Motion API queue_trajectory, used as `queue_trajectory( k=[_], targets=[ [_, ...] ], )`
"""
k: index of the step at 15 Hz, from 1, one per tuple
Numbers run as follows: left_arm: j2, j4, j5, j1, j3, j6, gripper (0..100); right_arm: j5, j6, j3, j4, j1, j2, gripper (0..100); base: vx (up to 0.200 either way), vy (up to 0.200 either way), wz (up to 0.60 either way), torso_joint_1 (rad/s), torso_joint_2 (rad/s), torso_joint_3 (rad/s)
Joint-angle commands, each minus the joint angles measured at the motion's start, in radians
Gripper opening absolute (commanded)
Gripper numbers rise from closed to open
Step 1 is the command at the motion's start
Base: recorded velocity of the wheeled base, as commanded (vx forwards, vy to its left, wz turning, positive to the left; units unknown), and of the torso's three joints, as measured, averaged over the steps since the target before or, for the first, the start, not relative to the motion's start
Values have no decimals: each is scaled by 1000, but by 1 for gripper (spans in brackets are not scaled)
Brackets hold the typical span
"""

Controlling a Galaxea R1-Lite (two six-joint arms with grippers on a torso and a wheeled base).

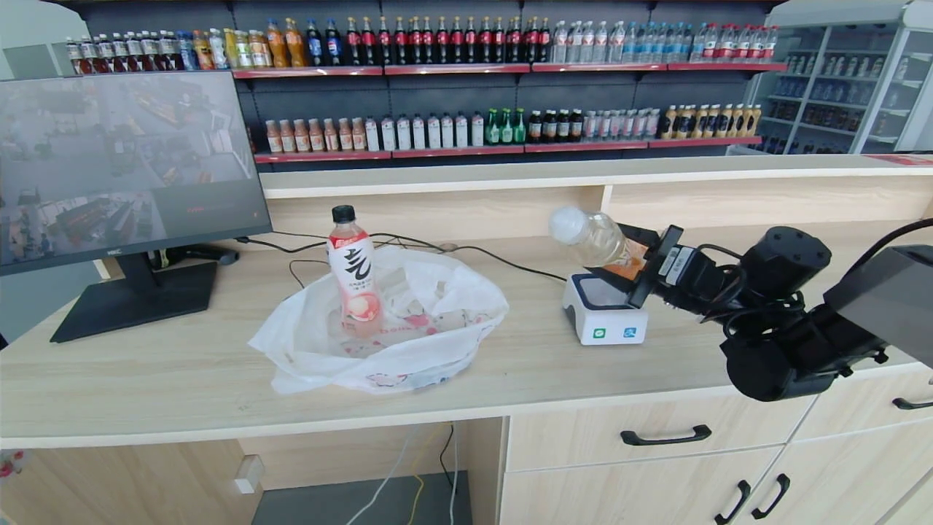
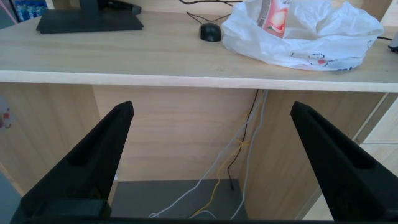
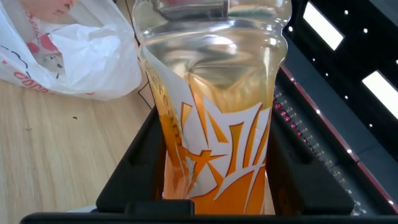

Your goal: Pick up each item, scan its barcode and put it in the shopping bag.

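My right gripper [image 1: 635, 264] is shut on a clear bottle with an orange label [image 1: 599, 243], holding it tilted on its side just above the white barcode scanner [image 1: 603, 312] on the counter. In the right wrist view the bottle [image 3: 214, 118] sits between the black fingers [image 3: 134, 165]. The white shopping bag [image 1: 386, 328] lies open at the counter's middle, with a pink-labelled bottle [image 1: 353, 273] standing upright in it. My left gripper [image 2: 211, 162] hangs open just in front of the counter's front edge, level with the counter top and facing the counter.
A monitor [image 1: 124, 168] on a black stand occupies the counter's left. Black cables [image 1: 408, 244] run behind the bag. A black mouse [image 2: 210, 32] lies next to the bag. Drawers with black handles [image 1: 665, 437] sit under the counter on the right. Shelves of bottles [image 1: 466, 80] fill the background.
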Motion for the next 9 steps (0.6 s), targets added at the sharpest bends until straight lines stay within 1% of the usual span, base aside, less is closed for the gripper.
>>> queue_trajectory(
  k=[1,3,4,7,9],
  targets=[
    [0,0,0,0,0,0,100,-35,15,43,-2,25,-67,0,0,0,0,0,0,0],
    [0,0,0,0,0,0,100,-93,52,69,-2,60,-111,0,0,0,0,0,0,0],
    [0,0,0,0,0,0,100,-187,89,103,-2,79,-160,0,0,0,0,0,0,0],
    [0,0,0,0,0,0,100,-388,209,139,-2,171,-240,0,0,0,0,0,0,0],
    [0,0,0,0,0,0,100,-537,331,166,-2,228,-277,0,0,0,0,0,0,0]
  ],
)
